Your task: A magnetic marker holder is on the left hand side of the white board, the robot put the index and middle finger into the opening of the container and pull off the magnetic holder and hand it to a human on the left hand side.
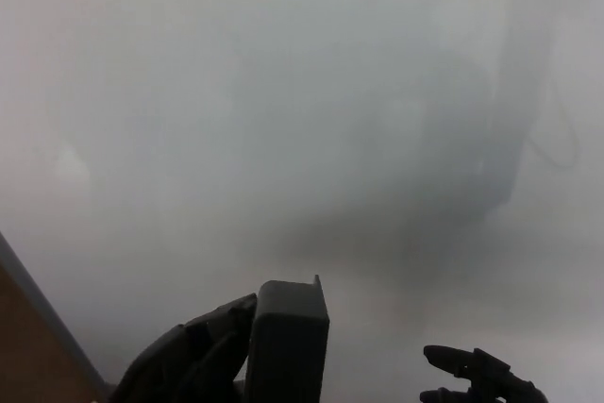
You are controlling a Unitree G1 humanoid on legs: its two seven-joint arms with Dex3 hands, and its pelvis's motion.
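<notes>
The dark grey magnetic marker holder point(288, 342) stands upright at the bottom centre, in front of the whiteboard point(302, 120). My left hand point(193, 361) sits right beside it on its left, black fingers curled against and into the box, holding it. The holder's flat face is turned toward the camera and its lower end is cut off by the frame. My right hand point(477, 379) shows only as fingertips at the bottom right, spread apart with nothing between them.
The whiteboard fills nearly the whole view and carries faint grey reflections. Its grey frame edge point(38, 318) runs diagonally at the lower left, with a brown surface point(24, 361) beyond it.
</notes>
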